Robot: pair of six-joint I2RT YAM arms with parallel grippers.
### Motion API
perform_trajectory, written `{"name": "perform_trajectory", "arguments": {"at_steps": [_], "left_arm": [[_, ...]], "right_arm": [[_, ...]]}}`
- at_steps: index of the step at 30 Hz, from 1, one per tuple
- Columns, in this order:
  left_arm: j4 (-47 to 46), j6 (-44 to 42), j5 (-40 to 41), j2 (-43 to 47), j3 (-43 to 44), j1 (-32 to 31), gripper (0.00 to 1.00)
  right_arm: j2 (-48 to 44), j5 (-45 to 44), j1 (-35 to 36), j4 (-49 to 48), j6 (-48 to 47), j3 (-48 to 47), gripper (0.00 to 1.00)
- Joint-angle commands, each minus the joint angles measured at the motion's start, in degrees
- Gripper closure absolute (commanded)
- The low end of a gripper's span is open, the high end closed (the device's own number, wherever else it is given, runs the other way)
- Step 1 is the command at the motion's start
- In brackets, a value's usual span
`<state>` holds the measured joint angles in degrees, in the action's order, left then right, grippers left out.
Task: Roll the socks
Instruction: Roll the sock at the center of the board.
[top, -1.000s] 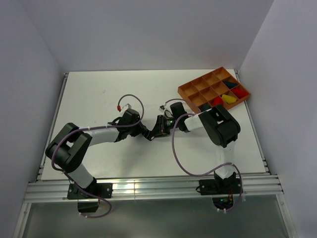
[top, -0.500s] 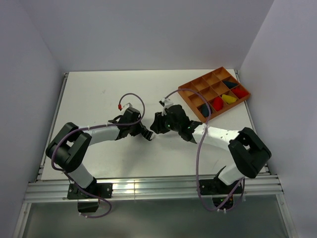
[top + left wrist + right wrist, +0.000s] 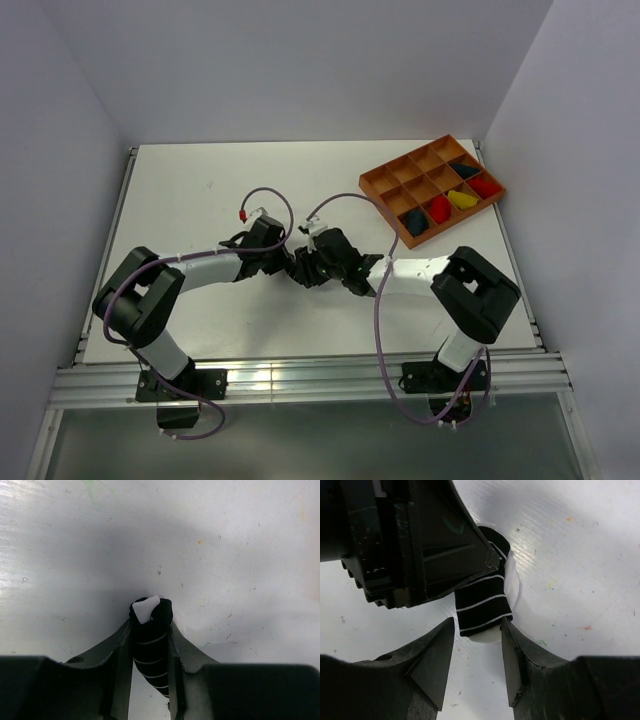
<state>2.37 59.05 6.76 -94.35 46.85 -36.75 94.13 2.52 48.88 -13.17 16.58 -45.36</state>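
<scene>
Top external view: the left arm [image 3: 200, 270] rises from its base at the near left, bends sharply at the elbow and runs low and almost level to the right across the table [image 3: 200, 190]. The right arm [image 3: 420, 275] folds at its elbow on the near right and reaches left, so the two wrists meet nose to nose near the middle of the table. The left gripper [image 3: 150, 627] points out over the tabletop, its fingers clamped on the rolled striped sock [image 3: 150, 647], which stands between them with its white toe [image 3: 145, 609] poking out at the tips. The right gripper [image 3: 477, 630] faces it from just beside it, fingers spread, one on each side of the sock's free end; whether they touch the fabric I cannot tell. The orange tray [image 3: 372, 183] sits well apart at the far right, with red, yellow and dark bundles in its near compartments.
</scene>
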Motion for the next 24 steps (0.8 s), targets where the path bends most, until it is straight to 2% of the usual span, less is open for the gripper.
{"name": "perform_trajectory", "arguments": {"at_steps": [1,9,24], "left_arm": [[4.92,-2.27,-0.79,-0.84,0.52,-0.78,0.87],[4.75,-2.01,-0.88,-0.84,0.70,-1.04,0.87],[4.84,-2.01,-1.05,-0.49,1.05,-1.48,0.87]], "right_arm": [[0.71,-2.43,1.21,-5.02,-3.65,-1.92,0.50],[3.86,-1.29,2.18,-7.74,-5.42,-2.45,0.48],[4.92,-8.67,5.17,-11.61,-9.98,-1.39,0.39]]}}
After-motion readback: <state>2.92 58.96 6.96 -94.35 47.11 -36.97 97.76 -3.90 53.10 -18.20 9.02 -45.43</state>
